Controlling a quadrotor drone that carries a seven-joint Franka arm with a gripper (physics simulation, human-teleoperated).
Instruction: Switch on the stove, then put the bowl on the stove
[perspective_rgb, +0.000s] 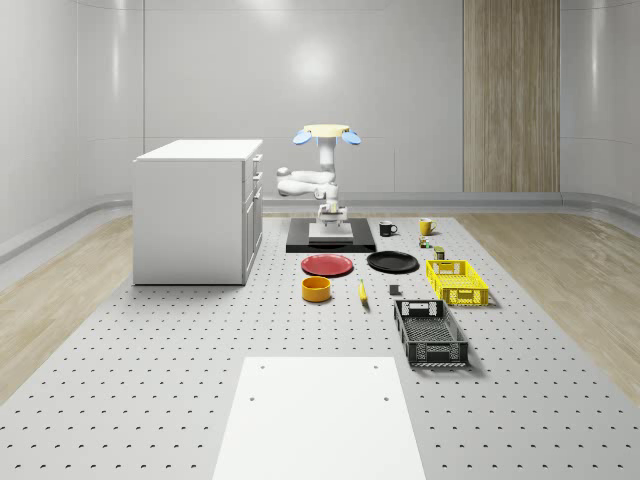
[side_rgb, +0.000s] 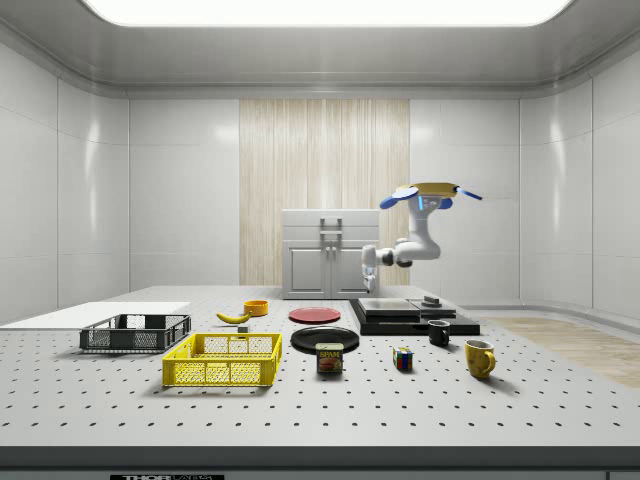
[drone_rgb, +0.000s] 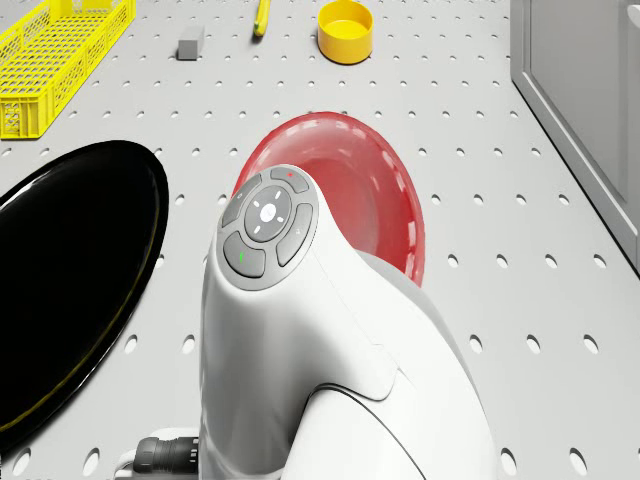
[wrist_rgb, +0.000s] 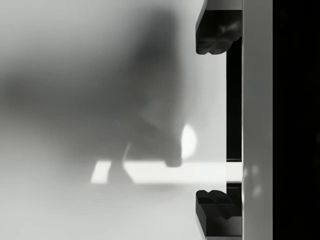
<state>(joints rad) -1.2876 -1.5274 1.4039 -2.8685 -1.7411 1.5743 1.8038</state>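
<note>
Presently the drone (perspective_rgb: 326, 131) hovers over the stove (perspective_rgb: 331, 238), gripper (perspective_rgb: 330, 214) spread open just above it; a drift could miss the switch.

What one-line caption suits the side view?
Drone hovers over the stove, gripper lowered just above its plate; yellow bowl waits beyond.
</note>
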